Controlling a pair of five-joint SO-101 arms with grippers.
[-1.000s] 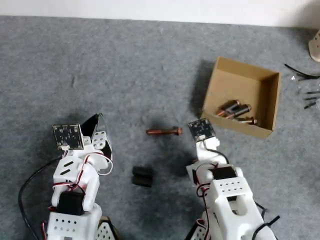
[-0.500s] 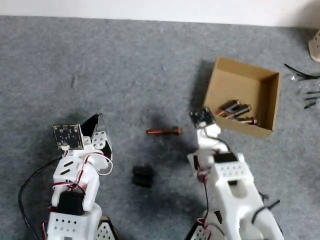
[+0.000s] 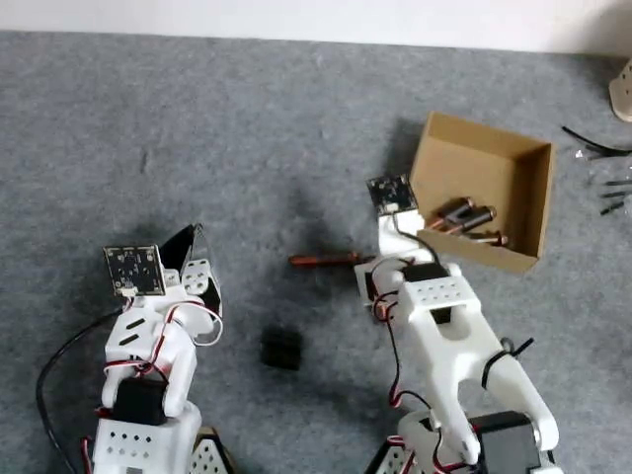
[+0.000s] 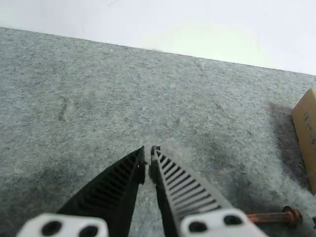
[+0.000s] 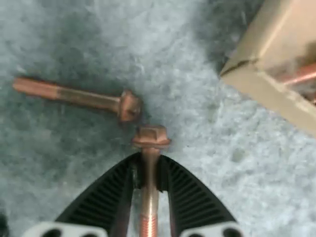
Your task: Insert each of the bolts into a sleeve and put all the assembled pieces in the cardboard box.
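Observation:
My right gripper point(image 5: 149, 158) is shut on a copper bolt point(image 5: 149, 143), whose hex head sticks out past the fingertips. Just beyond that head a second copper bolt point(image 5: 74, 95) lies on the grey carpet; from above this bolt point(image 3: 321, 260) shows with its head end tucked under the right arm point(image 3: 434, 306). Two black sleeves lie nearer the arm bases. The cardboard box point(image 3: 434, 158) at the right holds assembled pieces point(image 3: 464, 217). My left gripper point(image 4: 148, 154) is shut on nothing, well above the carpet on the left point(image 3: 193, 252).
Black cable ties point(image 3: 602, 178) lie scattered beyond the box at the right edge, with a white object point(image 3: 624, 89) above them. The box corner point(image 4: 306, 123) and the lying bolt point(image 4: 271, 217) show in the left wrist view. Open carpet stretches to the far wall.
The right arm has stretched forward, away from its base, so its wrist now covers the lying bolt's head beside the box. The left arm, the sleeves and the lying bolt have not moved.

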